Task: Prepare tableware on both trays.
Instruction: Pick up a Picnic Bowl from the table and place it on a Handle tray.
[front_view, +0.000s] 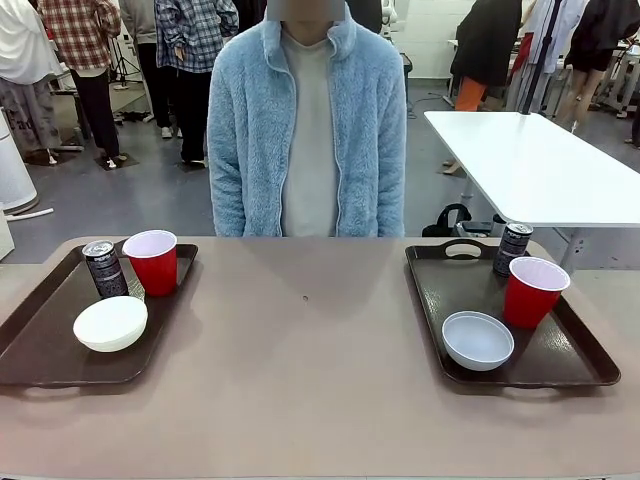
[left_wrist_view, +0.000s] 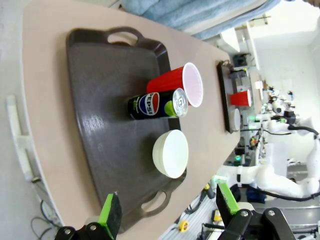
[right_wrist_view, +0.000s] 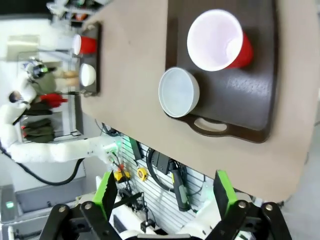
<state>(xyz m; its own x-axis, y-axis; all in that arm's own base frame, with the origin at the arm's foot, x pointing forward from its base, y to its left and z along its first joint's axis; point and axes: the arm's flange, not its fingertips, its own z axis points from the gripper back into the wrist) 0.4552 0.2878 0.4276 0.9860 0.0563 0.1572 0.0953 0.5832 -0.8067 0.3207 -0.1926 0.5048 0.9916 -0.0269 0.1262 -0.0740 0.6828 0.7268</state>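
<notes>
Bowls sit nearest the camera in the front view, one on each tray: a white bowl (front_view: 110, 323) at the near edge of the left tray (front_view: 40, 345), and a pale grey bowl (front_view: 478, 339) at the near edge of the right tray (front_view: 580, 355). Counted across the desk (front_view: 300, 380): two trays, two bowls, two red cups, two cans. Taking the left tray as landmark, its cup (front_view: 151, 262) stands at its far corner with the can (front_view: 105, 268) just beside it, and the other tray lies well apart to its right, carrying its own cup (front_view: 533, 291) behind its bowl and a can (front_view: 513, 248) at its far edge. Each tray appears to hold a full set, so the task looks close to done or done. Both end effectors are spread apart and empty, the left end effector (left_wrist_view: 170, 212) hanging short of the near edge of the left tray and the right end effector (right_wrist_view: 165, 192) beyond the near edge of the right one. Risks from here, as I judge them: the empty cups are light and top-heavy, so a passing finger could tip one; the slim cans could topple if nudged; the right can stands close to the rim by the handle and might be knocked off. A person (front_view: 305, 130) stands at the far side.
</notes>
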